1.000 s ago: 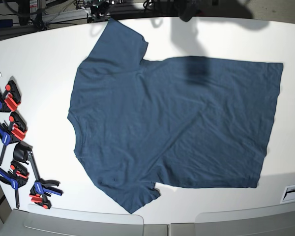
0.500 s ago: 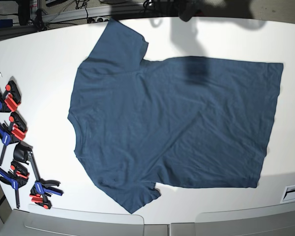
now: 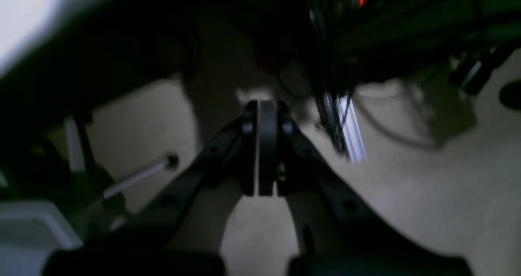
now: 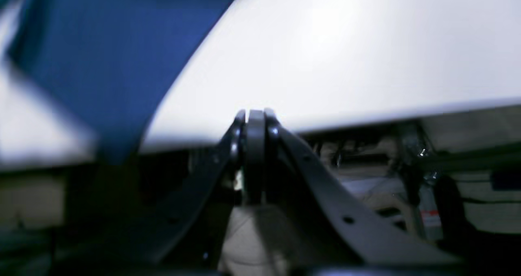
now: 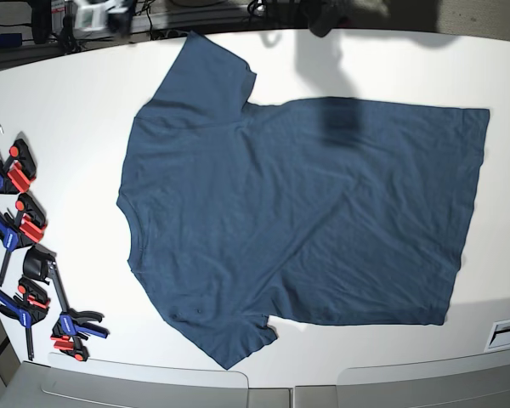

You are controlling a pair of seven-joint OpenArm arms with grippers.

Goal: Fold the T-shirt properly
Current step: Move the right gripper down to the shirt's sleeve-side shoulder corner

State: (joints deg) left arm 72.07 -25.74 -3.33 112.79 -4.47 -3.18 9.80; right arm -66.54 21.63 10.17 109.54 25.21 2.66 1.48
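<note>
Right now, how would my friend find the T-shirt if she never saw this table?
Look at the big white table. Spread flat across its middle lies the T-shirt, dark navy, sleeves pointing up and down. The only other things are small red-and-blue clamps along the left edge; the shirt is soft and far bigger.

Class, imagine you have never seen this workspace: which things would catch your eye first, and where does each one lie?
First the dark blue T-shirt, spread flat and unfolded across the middle of the white table, collar toward the base view's left. Next the red-and-blue clamps lined along that left edge. In the wrist views, the left gripper and right gripper are both shut, holding nothing.
</note>
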